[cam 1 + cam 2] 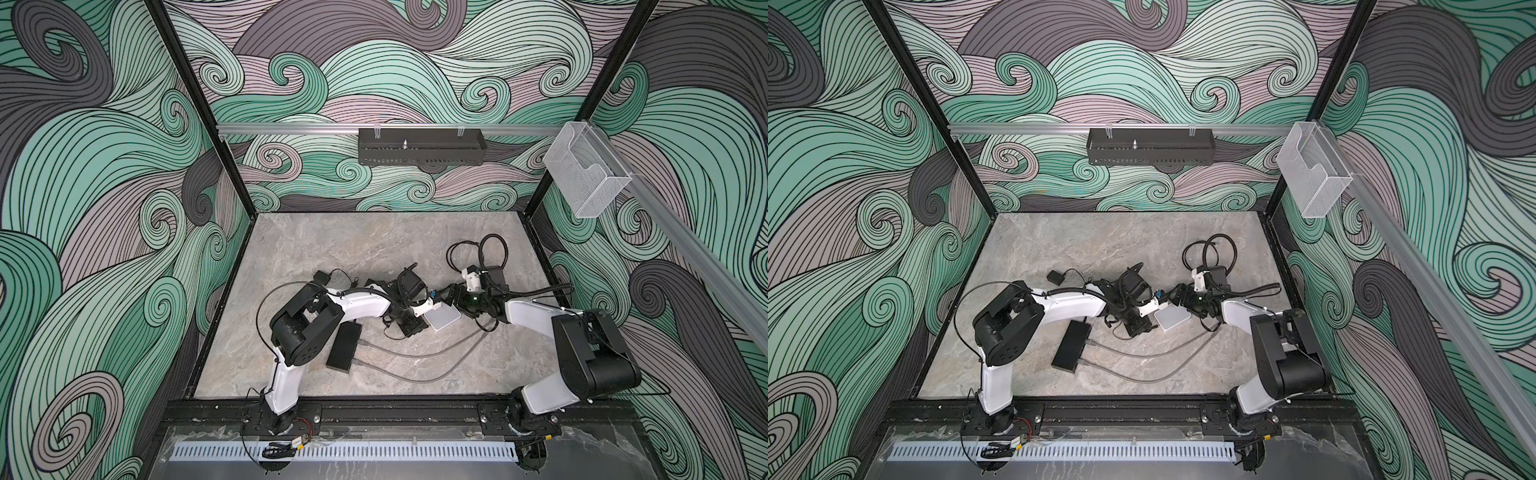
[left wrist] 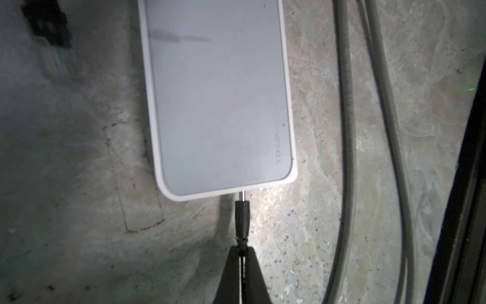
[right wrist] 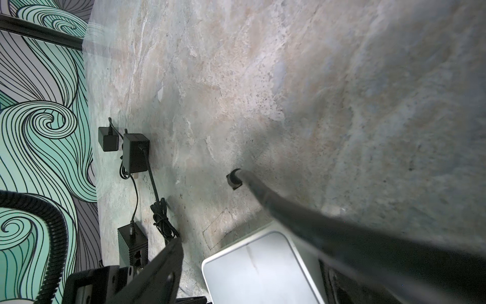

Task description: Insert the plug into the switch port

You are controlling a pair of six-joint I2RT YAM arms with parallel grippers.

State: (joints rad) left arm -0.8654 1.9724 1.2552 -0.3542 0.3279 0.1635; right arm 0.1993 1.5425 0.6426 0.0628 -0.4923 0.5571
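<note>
Cables first, nearest the arm bases: two grey cables [image 2: 348, 131] loop over the stone table [image 1: 332, 245] and run into a flat black box [image 1: 344, 347] lying beside the L arm's elbow.

Just past that, mid-table, I see the white switch [image 2: 218, 105] lying flat, logo side up. L gripper [image 2: 242, 252] is pinched right down on the thin black cord directly behind the plug [image 2: 242, 218], so it's holding the plug by its tail. Plug body points straight at the switch's short edge. Its metal tip [image 2: 243, 196] meets that edge, w/ a sliver of bare metal showing b/w body and housing. Port itself is hidden under the rim, so I can't tell how deep the tip sits. In both top views the plug is too small to pick out under the gripper.

R gripper [image 3: 207, 209] hangs over the switch's other end, jaws spread wide, nothing clamped. There's bare table b/w one finger [image 3: 163, 263] and the switch corner. The other finger crosses in front of the housing; contact there I can't tell.

Further back on the L side lie two black power adapters [image 3: 135, 152], side by side. On the back wall rail hangs a black tray [image 1: 422, 151]; on the R side rail, a clear holder [image 1: 586, 174].
</note>
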